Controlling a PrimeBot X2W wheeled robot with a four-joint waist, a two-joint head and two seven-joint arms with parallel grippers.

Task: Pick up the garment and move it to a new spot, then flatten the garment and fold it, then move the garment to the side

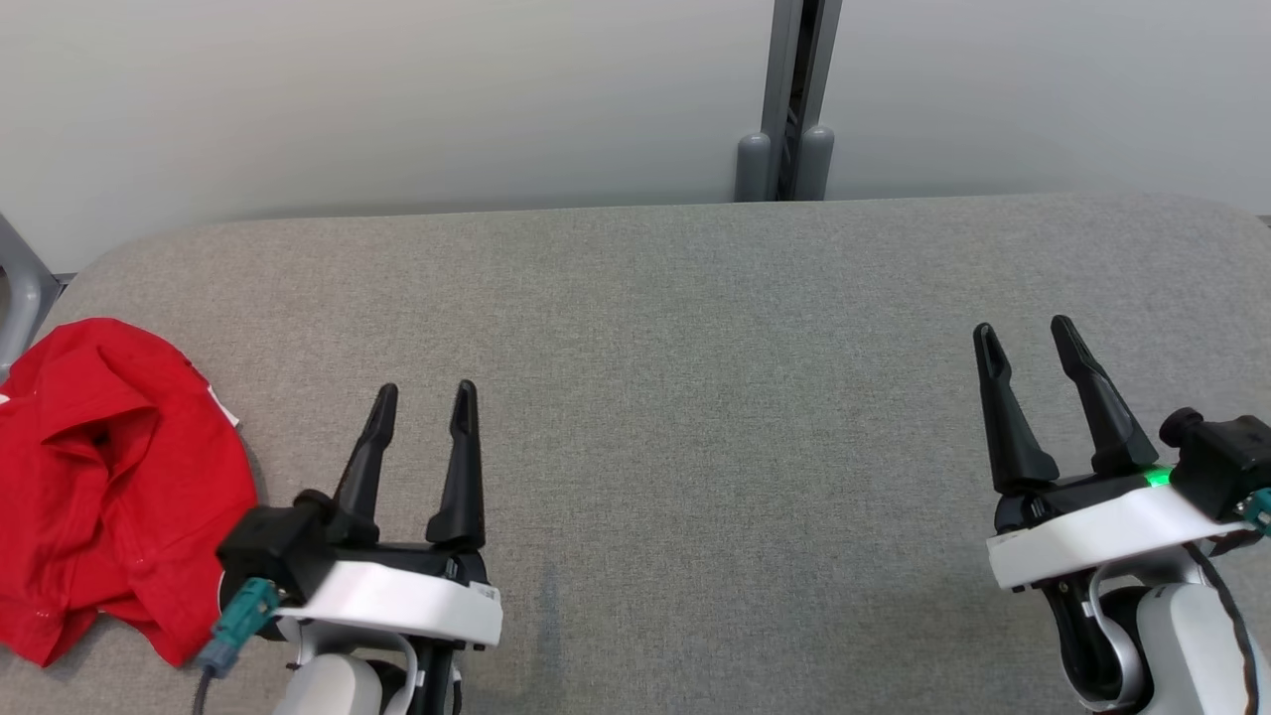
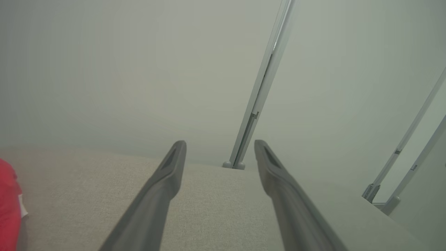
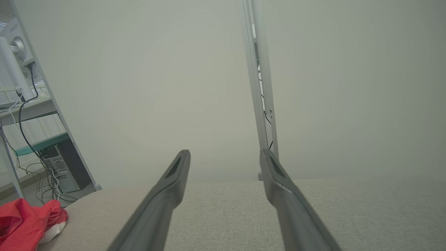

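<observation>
The garment (image 1: 109, 477) lies crumpled in a red heap at the left end of the grey cloth table (image 1: 695, 348), with a bit of white showing at its right edge. A sliver of it appears in the left wrist view (image 2: 8, 209), and its red folds with a white edge appear in the right wrist view (image 3: 28, 219). My left gripper (image 1: 425, 392) hovers just right of the heap, open and holding nothing (image 2: 219, 144). Far off at the table's right, my right gripper (image 1: 1024, 330) is open and holds nothing either (image 3: 224, 153).
A grey post (image 1: 789, 99) stands behind the table's far edge against a pale wall. Beyond the table's left end are a metal frame leg (image 1: 20, 288) and a desk with a computer tower and cables (image 3: 55, 164). Bare cloth stretches between the grippers.
</observation>
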